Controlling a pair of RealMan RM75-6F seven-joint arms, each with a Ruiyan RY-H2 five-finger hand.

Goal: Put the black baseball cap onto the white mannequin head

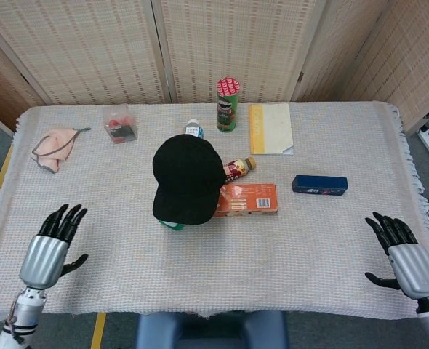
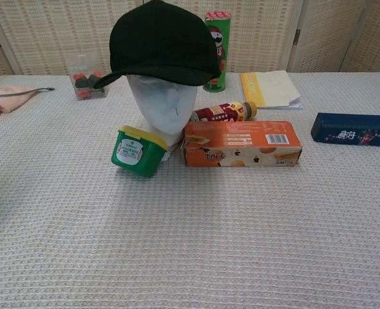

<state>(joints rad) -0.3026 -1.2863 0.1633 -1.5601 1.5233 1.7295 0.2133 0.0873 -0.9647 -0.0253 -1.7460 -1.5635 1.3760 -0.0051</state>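
Observation:
The black baseball cap [image 1: 187, 177] [image 2: 159, 44] sits on the white mannequin head [image 2: 161, 107], brim toward me. From above the cap hides the head. My left hand [image 1: 49, 251] hovers over the table's near left corner, fingers spread, holding nothing, well apart from the cap. Near the right front edge my right hand [image 1: 406, 256] is likewise spread and empty. Neither hand shows in the chest view.
A green tub [image 2: 138, 150] leans at the head's base, with an orange box [image 2: 241, 143] and a lying bottle [image 2: 221, 112] beside it. Further off are a dark blue box [image 2: 353, 129], a yellow booklet [image 1: 270, 128], a green can [image 1: 227, 103], a pink cloth [image 1: 53, 145] and a clear box [image 1: 119, 122].

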